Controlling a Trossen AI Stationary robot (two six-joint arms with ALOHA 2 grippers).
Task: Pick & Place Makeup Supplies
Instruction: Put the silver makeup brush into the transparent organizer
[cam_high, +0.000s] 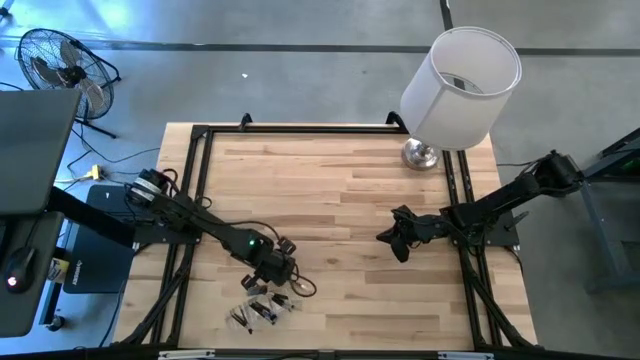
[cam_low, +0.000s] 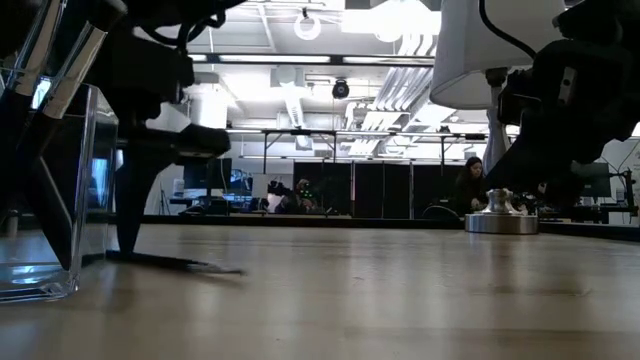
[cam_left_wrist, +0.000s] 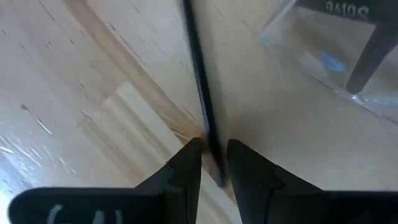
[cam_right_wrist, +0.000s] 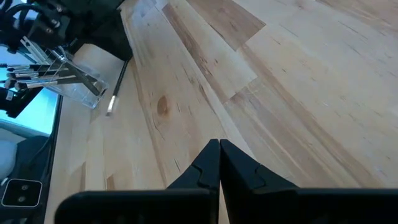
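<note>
Down near the table's (cam_high: 350, 190) front edge, the left gripper (cam_left_wrist: 214, 163) is about to pinch a thin dark brush (cam_left_wrist: 200, 93) beside the clear holder (cam_left_wrist: 329, 56) and should lift it and carry it to the table's middle, while the right gripper (cam_right_wrist: 219, 163) waits closed toward the right edge.

One camera hangs above, looking straight down on the whole wooden table (cam_high: 340, 200). A second sits at tabletop height, facing level across the boards into the room behind. Each wrist camera peers closely past its own dark fingers at the wood. The clear container (cam_right_wrist: 78, 87) appears in the right wrist, left wrist and low views.
</note>
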